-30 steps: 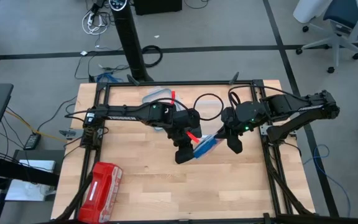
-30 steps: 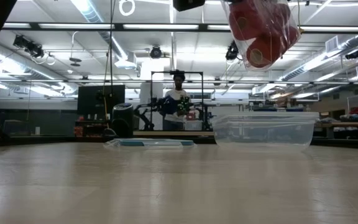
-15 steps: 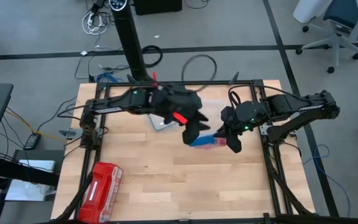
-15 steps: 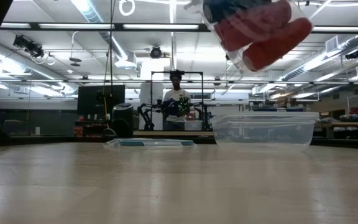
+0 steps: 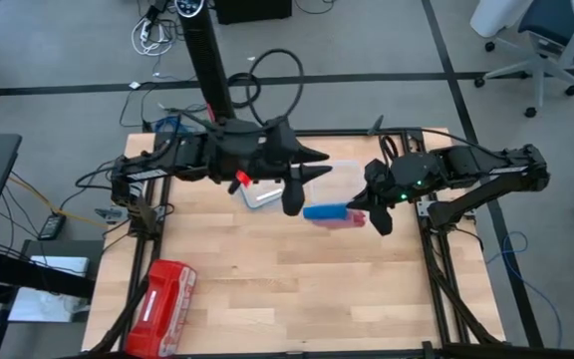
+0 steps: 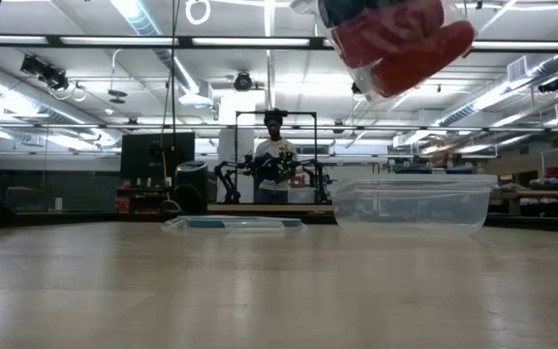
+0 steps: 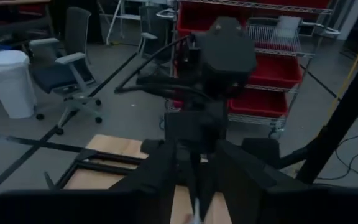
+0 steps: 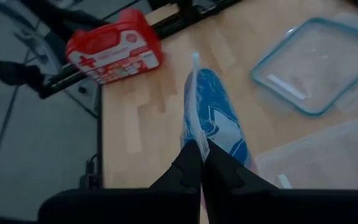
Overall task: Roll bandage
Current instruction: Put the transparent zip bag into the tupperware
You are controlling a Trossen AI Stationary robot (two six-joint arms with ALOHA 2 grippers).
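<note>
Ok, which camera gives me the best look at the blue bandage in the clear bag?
The right wrist view: the blue fabric bandage fills its centre, bagged, pinched by the right gripper. The high view shows a small blue sliver; the low view clips it at the top edge; the left wrist view misses it.

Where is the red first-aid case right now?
In the high view the red first-aid case lies at the table's near-left corner, far from both arms; the right wrist view shows it beside the table's dark frame rail.

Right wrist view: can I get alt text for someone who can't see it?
The right gripper, shut, pinches the edge of a clear plastic bag holding a bright blue bandage above the wooden table. Beyond lie a red first-aid kit and a teal-rimmed clear lid.
</note>
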